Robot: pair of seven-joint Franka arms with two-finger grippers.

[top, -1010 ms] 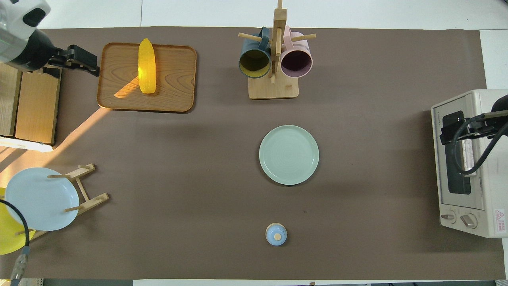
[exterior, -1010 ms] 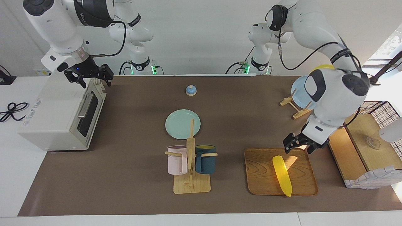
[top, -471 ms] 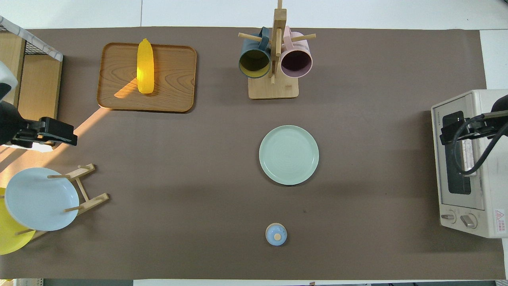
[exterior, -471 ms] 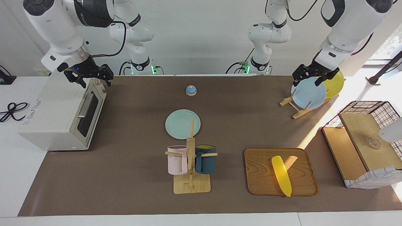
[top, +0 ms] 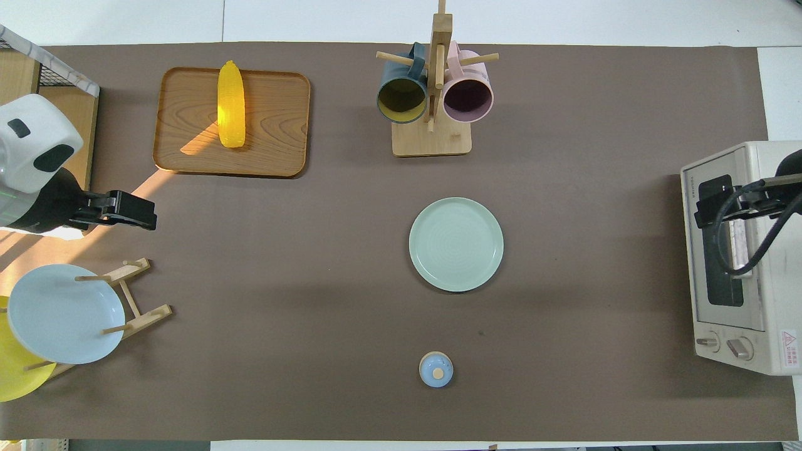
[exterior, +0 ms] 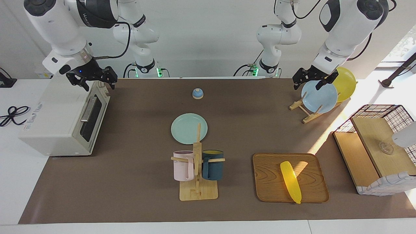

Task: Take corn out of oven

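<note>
The yellow corn [exterior: 291,182] [top: 230,104] lies on a wooden tray [exterior: 269,191] [top: 276,138] toward the left arm's end of the table, far from the robots. At the right arm's end stands the off-white oven [exterior: 55,120] [top: 739,263] with its dark glass door shut. My right gripper [exterior: 97,83] [top: 707,208] hangs open and empty over the oven's top front edge. Nothing is held in my left gripper [exterior: 309,83] [top: 147,216], which is open and raised over the mat between the tray and the plate rack.
A mint plate [exterior: 189,128] lies mid-table. A wooden mug rack [exterior: 197,188] with a pink and a dark blue mug stands farther out. A small blue bell [exterior: 197,93] sits near the robots. A plate rack [exterior: 304,110] and a wire basket [exterior: 399,113] stand at the left arm's end.
The left gripper moved level from beside the tray and drew back toward the robots, ending up by the plate rack. The corn stays on the tray. The right arm has not moved.
</note>
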